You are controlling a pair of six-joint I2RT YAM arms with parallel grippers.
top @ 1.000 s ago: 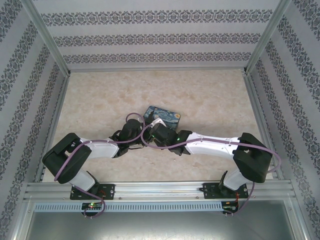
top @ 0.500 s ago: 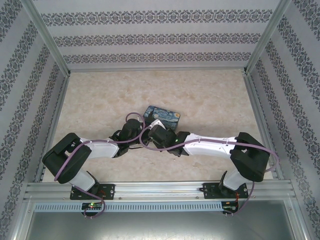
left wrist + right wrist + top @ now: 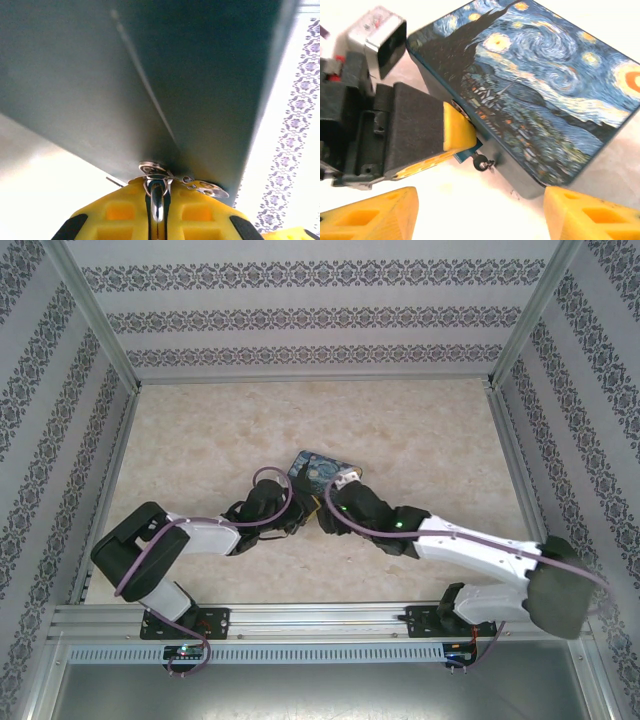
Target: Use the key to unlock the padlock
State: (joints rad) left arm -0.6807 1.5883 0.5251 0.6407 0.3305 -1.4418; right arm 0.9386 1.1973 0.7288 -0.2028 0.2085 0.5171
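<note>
Right wrist view carries most of the risk. The right gripper stands with its yellow fingers wide apart and nothing between them, one at lower left and one at lower right of the frame. Just above the gap, at frame centre, the key shows as a small dark stub with a thin ring. It appears to sit in the end of the padlock, of which a blue sliver peeks from under a yellow fingertip. The left gripper is clamped together on that padlock. In the left wrist view the silvery shackle runs up between its pads to the metal hasp on the dark wall of the painted box.

The key is tiny, so a closing pinch that lands off-centre could flick it out of the keyway or bend it sideways. The right fingers are broad and the left fingertip is just beside the key. A careless approach could strike that fingertip or the box corner instead.

A turn of the key could also twist the padlock within the left pads, since nothing else braces it. The box lies loose on the table and may slide or pivot if pulled. Whether the shackle has released cannot be told.
</note>
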